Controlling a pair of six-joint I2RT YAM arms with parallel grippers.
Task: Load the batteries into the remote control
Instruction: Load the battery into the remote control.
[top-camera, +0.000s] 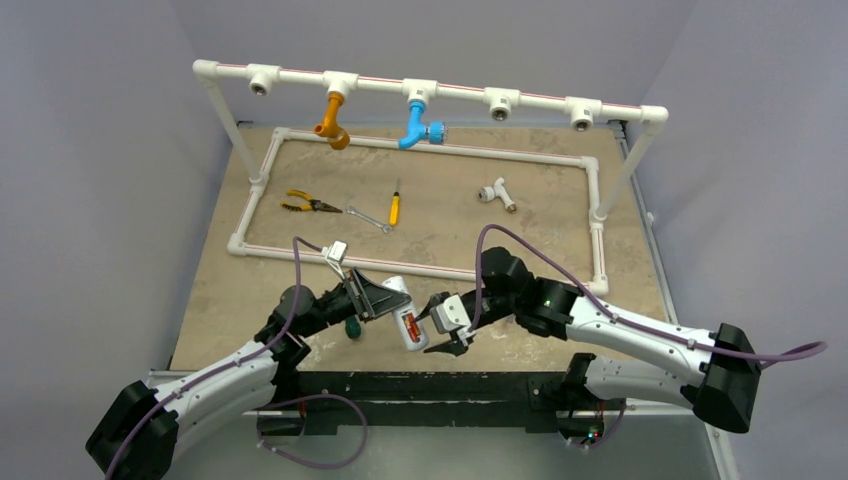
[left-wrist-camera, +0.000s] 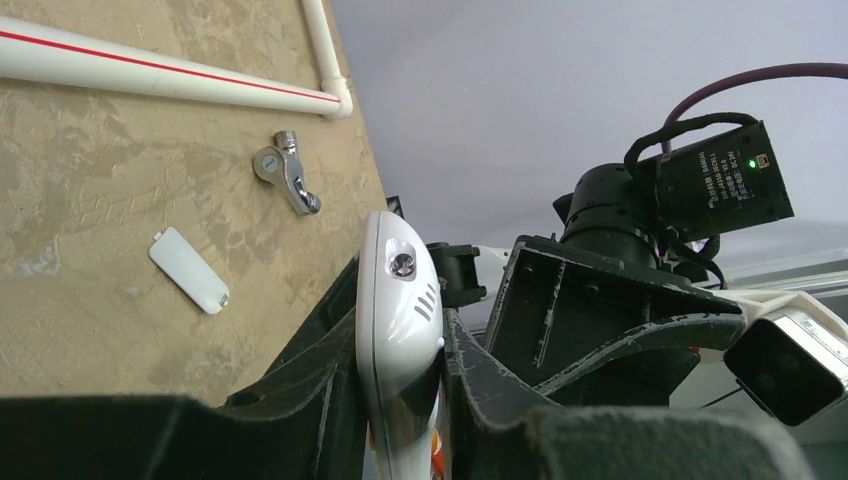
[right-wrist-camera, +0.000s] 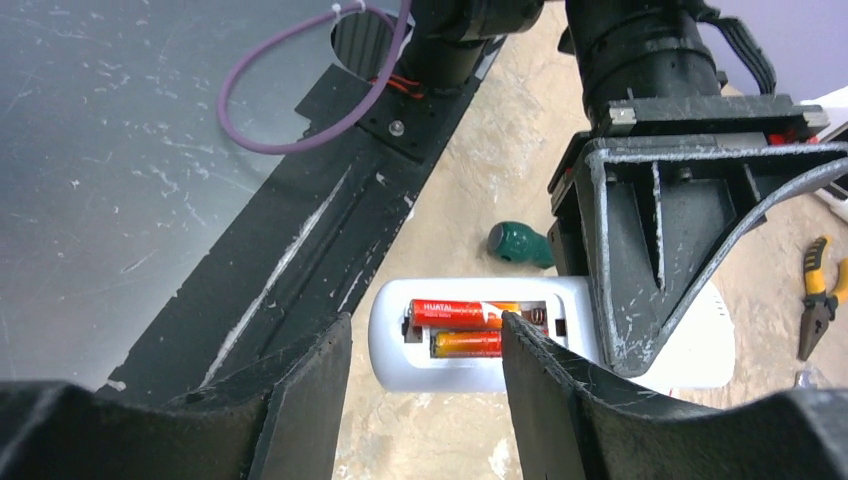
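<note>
The remote control (right-wrist-camera: 400, 360) is slim and white, its battery bay open upward, and it sits clamped in the left gripper (top-camera: 385, 300). Both red-orange batteries (right-wrist-camera: 460, 313) lie side by side in the bay, just ahead of the right gripper (right-wrist-camera: 422, 320), whose fingers are parted.

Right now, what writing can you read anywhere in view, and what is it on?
"HUATAI": on the upper battery in the remote control.
No print legible on the lower battery.
White print on the black motor housing of the other arm: too small to read.
</note>
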